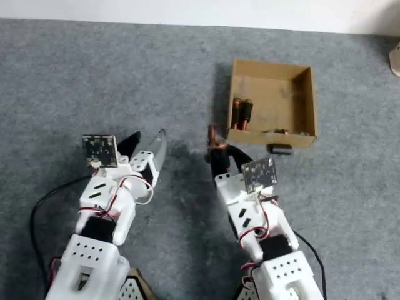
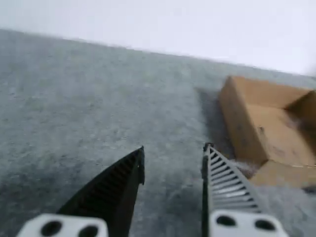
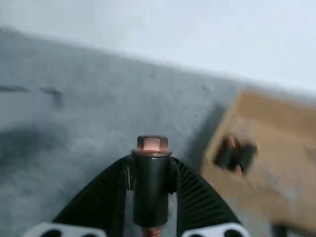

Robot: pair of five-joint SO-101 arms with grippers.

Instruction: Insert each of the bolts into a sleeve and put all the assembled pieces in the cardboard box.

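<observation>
So, right claw [image 3: 150, 165] is clamped on a sleeve [image 3: 150, 195] with the bolt [image 3: 152, 144] in it, box [image 1: 269, 137] just ahead; left claw [image 2: 174, 148] gapes empty.

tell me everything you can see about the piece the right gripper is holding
An assembled piece: a smooth black cylindrical sleeve with a copper-coloured bolt through it. The hexagonal head sits on one end; a bit of shank shows at the other. The right gripper's black ribbed fingers clamp the sleeve from both sides. In the high view it is just outside the box's near corner, above the grey carpet.
</observation>
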